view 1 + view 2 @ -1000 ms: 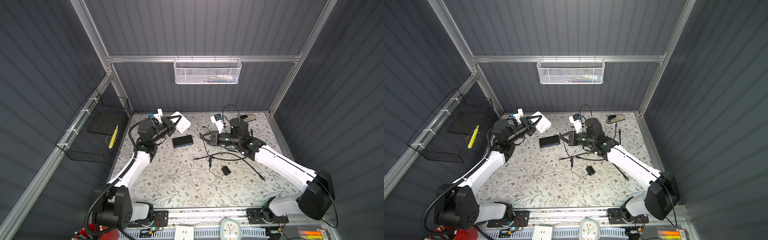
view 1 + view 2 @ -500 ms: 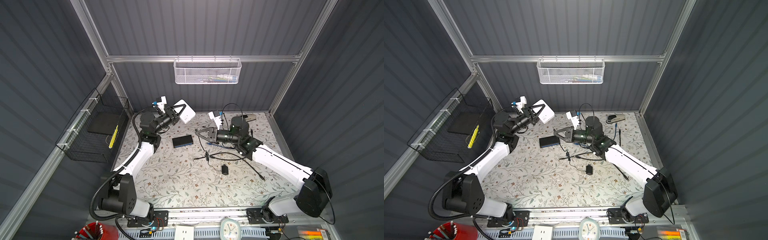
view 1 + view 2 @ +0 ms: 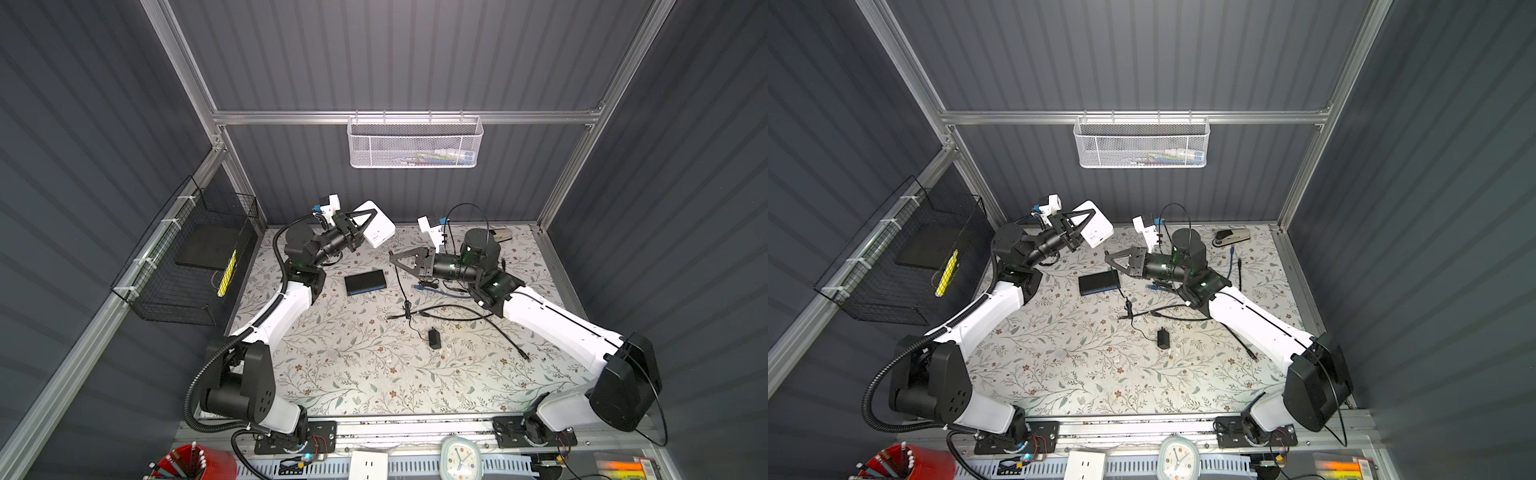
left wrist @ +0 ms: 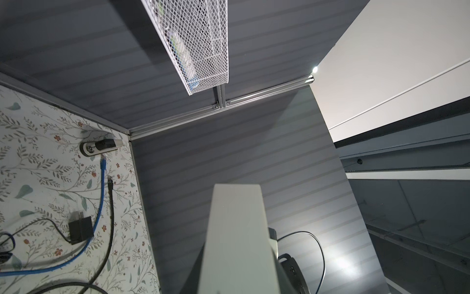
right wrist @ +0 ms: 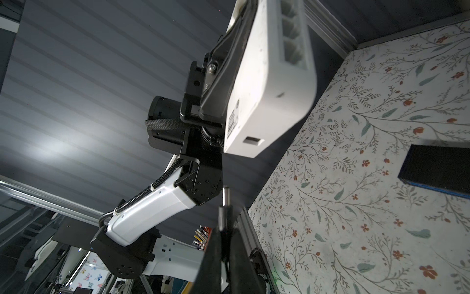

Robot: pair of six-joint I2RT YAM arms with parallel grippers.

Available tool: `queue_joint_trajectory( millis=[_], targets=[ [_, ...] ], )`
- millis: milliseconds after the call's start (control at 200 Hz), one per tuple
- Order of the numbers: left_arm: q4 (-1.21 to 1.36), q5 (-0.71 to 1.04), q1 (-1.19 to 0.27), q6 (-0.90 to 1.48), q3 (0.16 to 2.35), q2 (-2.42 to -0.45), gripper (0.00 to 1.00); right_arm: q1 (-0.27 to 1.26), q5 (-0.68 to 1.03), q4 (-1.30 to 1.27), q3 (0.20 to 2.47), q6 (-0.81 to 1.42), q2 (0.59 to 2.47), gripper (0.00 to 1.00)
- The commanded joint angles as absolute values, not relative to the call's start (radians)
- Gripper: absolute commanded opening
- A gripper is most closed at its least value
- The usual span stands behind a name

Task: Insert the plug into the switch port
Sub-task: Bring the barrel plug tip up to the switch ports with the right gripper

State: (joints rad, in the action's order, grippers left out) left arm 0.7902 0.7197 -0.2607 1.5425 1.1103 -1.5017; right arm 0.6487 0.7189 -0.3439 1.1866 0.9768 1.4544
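- Right wrist view: the small black barrel plug [image 5: 225, 203] with its metal tip stands out beyond the right gripper [image 5: 225, 235], whose two fingers are pressed together on the plug's body.
- The plug is held in the air over the back half of the table. Its tip points toward the white plastic network switch [image 5: 269, 76], with open space between them.
- The switch's row of ports [image 5: 292, 33] sits on a narrow side face, blurred in this view.
- In both top views the left gripper [image 3: 368, 222] is clamped across the switch's broad faces, holding it raised and tilted near the back wall.
- The left arm rises from its base at the front left, bends at the elbow and turns its wrist toward the middle.
- The right arm reaches from the front right, with its gripper roughly level and aimed leftward at the switch.
- A thin black cable [image 3: 402, 291] hangs from the plug to the floral-patterned tabletop [image 3: 353, 365] and leads to a small black power adapter [image 3: 434, 338].
- A flat black rectangular box [image 3: 365, 281] lies on the table below the gap between the grippers.
- A blue network cable [image 3: 442, 291] lies under the right wrist.
- The white mesh basket [image 3: 415, 143] on the back rail holds a few slim items, possibly tubes or pens; they are too small to tell.
- The black wire basket [image 3: 183, 257] on the left wall holds a flat black slab and a yellow strip.
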Motion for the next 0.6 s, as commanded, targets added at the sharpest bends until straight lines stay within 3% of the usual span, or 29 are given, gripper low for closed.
queue_joint_trajectory(
  millis=[0,285,595],
  targets=[
    [0.821,0.745,-0.265,1.636,1.11,-1.462,0.0,0.653,0.724,-0.387,1.22,1.034,1.434,0.0],
    [0.952,0.759,-0.268,1.861,1.085,-1.467,0.0,0.656,0.705,-0.367,1.206,1.146,1.384,0.0],
    [0.784,0.852,-0.304,1.739,1.131,-1.438,0.0,0.685,0.711,-0.331,1.21,1.173,1.37,0.0]
  ],
)
